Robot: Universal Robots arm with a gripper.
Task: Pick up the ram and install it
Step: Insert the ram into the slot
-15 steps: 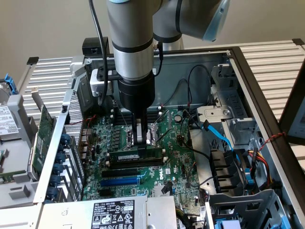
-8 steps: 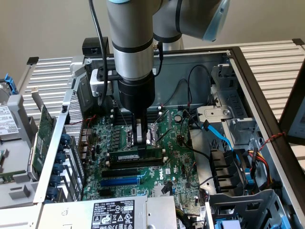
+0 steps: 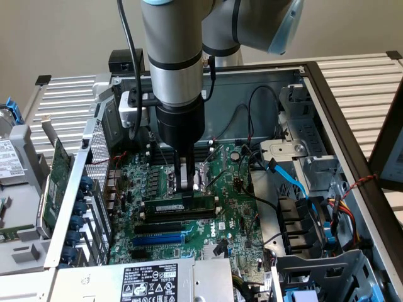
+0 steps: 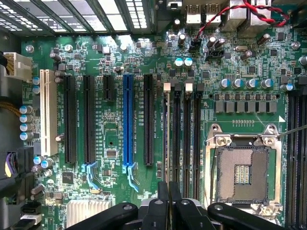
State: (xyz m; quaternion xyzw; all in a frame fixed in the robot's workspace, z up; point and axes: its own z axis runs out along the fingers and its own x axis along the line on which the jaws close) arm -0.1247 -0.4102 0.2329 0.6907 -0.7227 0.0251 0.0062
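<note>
Inside the open grey metal computer case, the black two-finger gripper is pinched narrow on the long green ram stick, holding it upright on edge, aligned with the black memory slots for seating.

Inside the open case, the ram stands on edge in a motherboard slot directly beneath the tool, with the processor socket behind it, the expansion slots before it, and the drive cage at the exterior view's right.

The motherboard bears a white Dell logo; the power-supply label's print is unreadably small.
</note>
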